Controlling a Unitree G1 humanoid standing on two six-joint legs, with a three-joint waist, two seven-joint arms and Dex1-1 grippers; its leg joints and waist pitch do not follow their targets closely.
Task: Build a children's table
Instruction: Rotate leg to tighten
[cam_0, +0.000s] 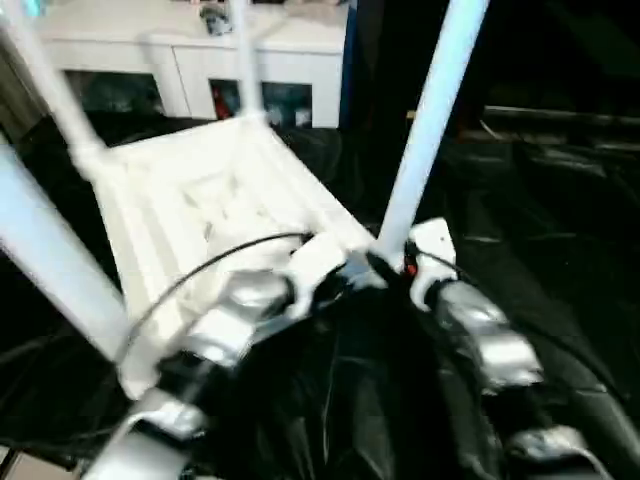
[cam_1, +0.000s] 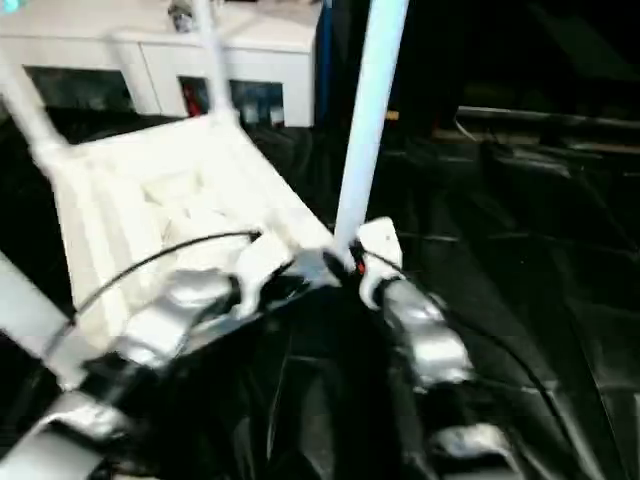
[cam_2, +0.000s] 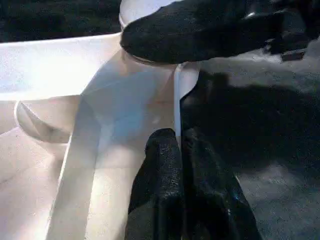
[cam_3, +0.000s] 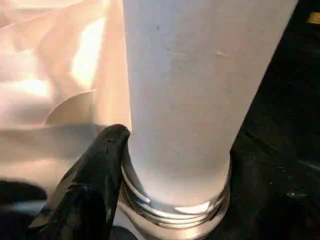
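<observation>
Right wrist view: right pincer (cam_3: 150, 200) grips upright leg (cam_3: 200, 90).

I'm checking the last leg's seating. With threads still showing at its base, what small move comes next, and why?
Probably keep twisting the leg down into its socket. The right wrist view shows thread rings exposed at its base, so it seems not fully seated. The right pincer is at the base, and the left pincer pinches the tabletop rim, steadying it.
</observation>
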